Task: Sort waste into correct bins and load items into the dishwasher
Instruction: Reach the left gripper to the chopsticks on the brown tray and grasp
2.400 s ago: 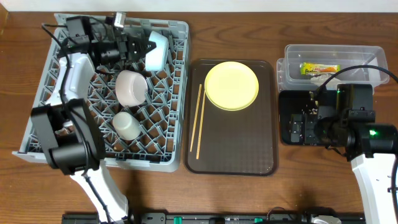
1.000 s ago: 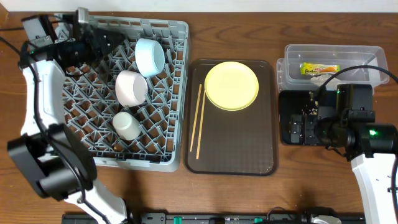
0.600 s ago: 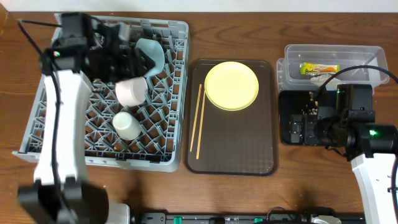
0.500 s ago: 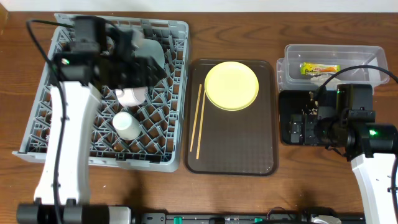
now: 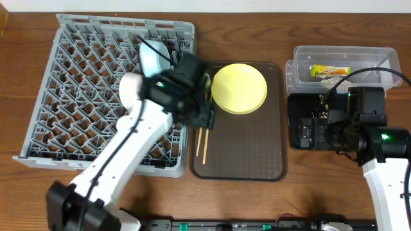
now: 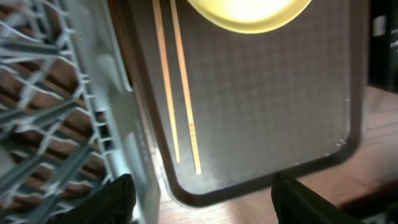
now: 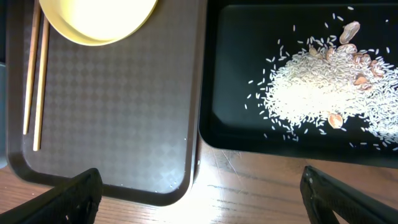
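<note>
step: chopsticks point(image 6: 190, 124) next, into the rack point(image 5: 83, 83) (my read)
sticks: side by side along the left edge of the brown tray point(image 5: 244, 147), beside the yellow plate point(image 5: 239, 88)
left claw point(image 6: 208, 202): spread wide, empty, above them
how: fingers across both sticks, near mid-length, low approach; thin, may roll apart
right claw point(image 7: 208, 196): wide, empty, over the black tray point(image 7: 236, 37)
surface: dark wood table point(image 5: 321, 192)
room: pale strip past the far edge, nothing more

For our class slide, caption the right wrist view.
Loose rice in the black tray, beside the brown serving tray holding a yellow plate and two chopsticks.
</note>
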